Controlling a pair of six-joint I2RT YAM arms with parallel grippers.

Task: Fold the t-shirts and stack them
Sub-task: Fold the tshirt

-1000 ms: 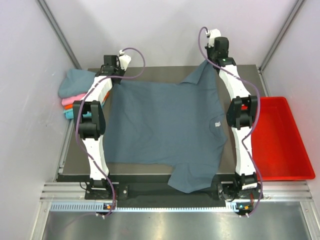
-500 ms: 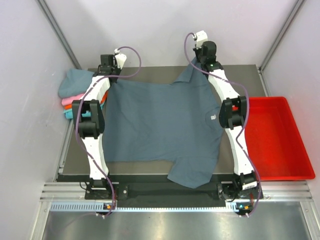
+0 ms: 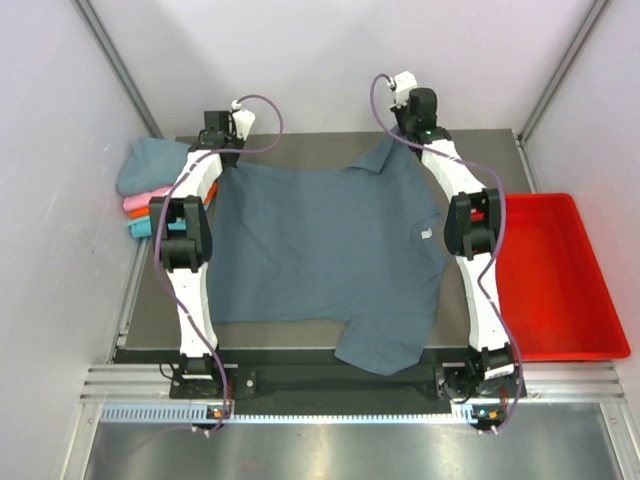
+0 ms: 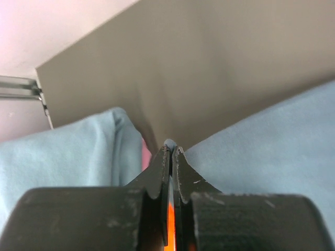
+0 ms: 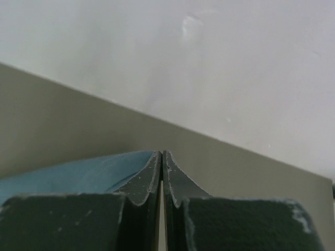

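Observation:
A slate blue-grey t-shirt [image 3: 320,240] lies spread over the table, one sleeve hanging off the near edge. My left gripper [image 3: 226,160] is shut on its far left corner; a nub of cloth shows at the tips [image 4: 171,149], and the shirt [image 4: 272,136] spreads to the right. My right gripper [image 3: 400,135] is shut on the far right sleeve edge, lifted slightly; the cloth [image 5: 78,175] runs off left of the closed jaws [image 5: 162,153]. A stack of folded t-shirts sits at the far left: teal [image 3: 148,165] on top, with pink [image 3: 140,203], orange and turquoise [image 3: 138,229] beneath.
A red plastic tray [image 3: 560,290] stands off the table's right side. The pale walls close in behind and on both sides. In the left wrist view the teal folded shirt [image 4: 63,151] and a pink strip [image 4: 145,154] lie just left of the jaws.
The right gripper has moved left along the far edge with the sleeve, and the shirt's right side shifted left with it. The left gripper has stayed almost still.

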